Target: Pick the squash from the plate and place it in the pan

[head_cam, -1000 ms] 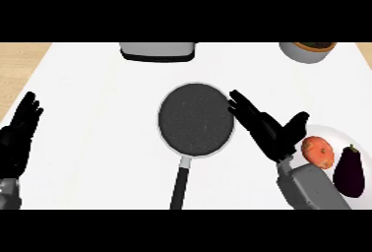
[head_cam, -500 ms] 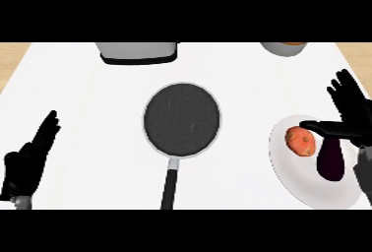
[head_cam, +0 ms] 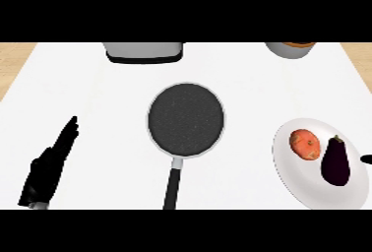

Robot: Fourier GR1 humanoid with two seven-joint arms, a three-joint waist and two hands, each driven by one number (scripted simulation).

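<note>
Left hand (head_cam: 49, 170): at 8 o'clock on the table (head_cam: 87, 98), fingers straight, nothing held. Right hand (head_cam: 367, 158): only a black tip at the right edge; fingers cannot be judged. Plate (head_cam: 291, 170): at 4 o'clock, carrying an orange squash (head_cam: 305, 144) and, just right of it, a dark eggplant (head_cam: 335, 161) lying between squash and right hand. Pan (head_cam: 186, 119): centre, handle toward 6 o'clock, well apart from the left hand. Grey appliance (head_cam: 143, 51) at 11 o'clock; bowl (head_cam: 291, 49) at 1 o'clock.
</note>
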